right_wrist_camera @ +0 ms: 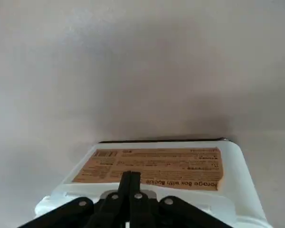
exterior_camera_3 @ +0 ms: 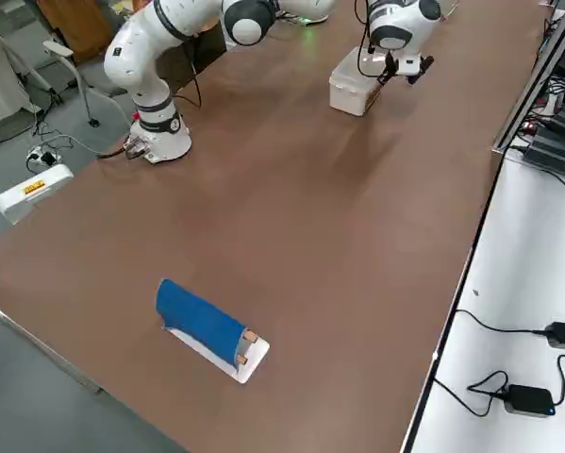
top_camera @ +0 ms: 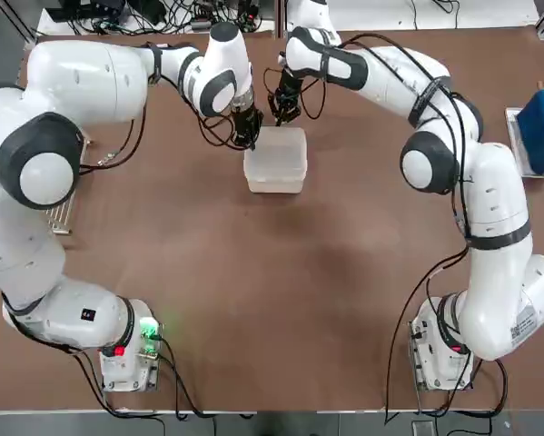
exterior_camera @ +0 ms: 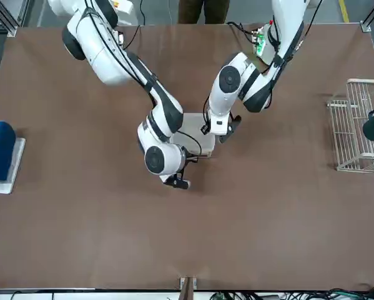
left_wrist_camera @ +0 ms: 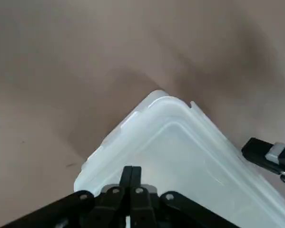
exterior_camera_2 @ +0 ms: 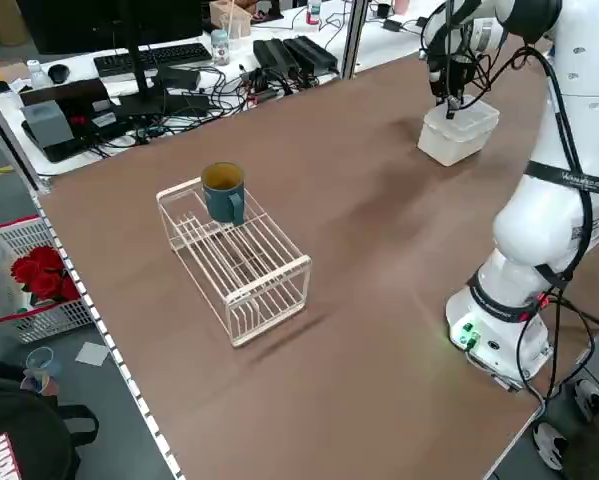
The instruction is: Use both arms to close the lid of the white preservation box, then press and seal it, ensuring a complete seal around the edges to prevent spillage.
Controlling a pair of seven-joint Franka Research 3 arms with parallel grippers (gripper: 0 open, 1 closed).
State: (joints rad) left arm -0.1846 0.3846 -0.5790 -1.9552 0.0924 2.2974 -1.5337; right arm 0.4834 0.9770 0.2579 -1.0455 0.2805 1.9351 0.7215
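Pincers (left_wrist_camera: 131, 176) (right_wrist_camera: 131, 180) clenched, empty; lid (left_wrist_camera: 180, 156) beneath left; pressing apparently underway; even downward force along rim required next.

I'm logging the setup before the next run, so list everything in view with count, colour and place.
Storage box: one, translucent white, near the middle of the table, lid on.
Label: one, brown, on the box's side.
Wire rack: one, white, at the robot's left.
Mug: one, teal, on the rack.
Cloth-like piece: one, blue, on a white board at the robot's right.
Table: one, brown, under all these.
Monitor, keyboard: one each, dark, on the desk beyond.
Left hand: one, black, shut, over the lid.
Right hand: one, black, shut, at the box's labelled side.
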